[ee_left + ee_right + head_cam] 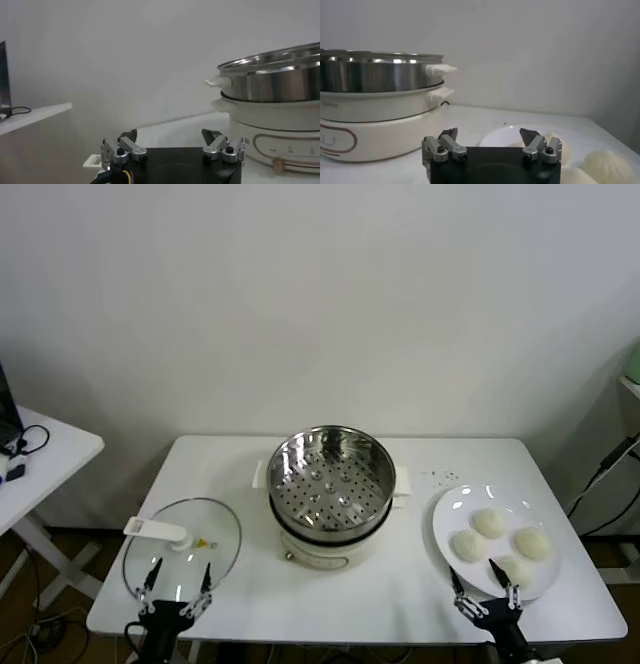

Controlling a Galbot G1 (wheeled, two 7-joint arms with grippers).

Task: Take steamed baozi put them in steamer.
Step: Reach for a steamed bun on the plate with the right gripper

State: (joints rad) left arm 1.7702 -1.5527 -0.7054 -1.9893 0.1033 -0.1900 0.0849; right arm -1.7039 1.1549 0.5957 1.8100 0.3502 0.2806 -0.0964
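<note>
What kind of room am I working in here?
Likely a lab or test room set up as a mock kitchen: a plain white folding table against a bare wall, holding only the steamer, its glass lid and a plate of baozi.

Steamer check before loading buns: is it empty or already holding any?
Empty. The steamer shows only its bare holed floor; all four buns sit on the plate.

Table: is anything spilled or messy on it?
Nothing much stands out. The steamer sits upright and empty, four baozi lie neatly on the white plate, and the glass lid lies flat. A few tiny dark specks dot the table behind the plate.
</note>
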